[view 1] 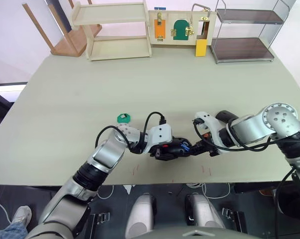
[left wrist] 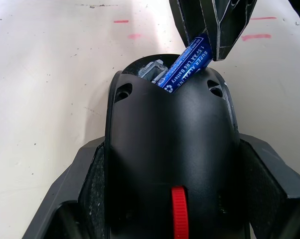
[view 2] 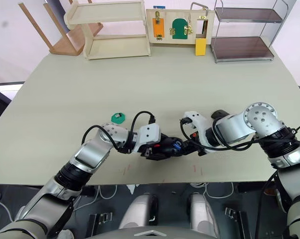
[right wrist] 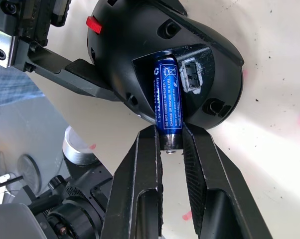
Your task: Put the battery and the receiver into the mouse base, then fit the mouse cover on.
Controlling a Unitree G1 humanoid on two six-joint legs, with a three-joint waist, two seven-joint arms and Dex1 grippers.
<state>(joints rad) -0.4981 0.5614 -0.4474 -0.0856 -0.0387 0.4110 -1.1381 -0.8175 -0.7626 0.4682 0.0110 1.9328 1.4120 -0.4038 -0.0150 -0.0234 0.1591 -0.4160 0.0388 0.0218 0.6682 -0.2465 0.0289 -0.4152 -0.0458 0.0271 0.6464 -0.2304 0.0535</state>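
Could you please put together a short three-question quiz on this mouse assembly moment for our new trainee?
1. True or false: the battery already lies flat and fully seated in the mouse base.
2. Which gripper grips the battery? A) left gripper B) right gripper C) neither
3. Fill in: the small green object lies on the ______, apart from both grippers.

Key
1. False: one end sits in the compartment, the other sticks out, pinched between fingers.
2. B: the right gripper is shut on its outer end, while the left gripper holds the mouse base.
3. table
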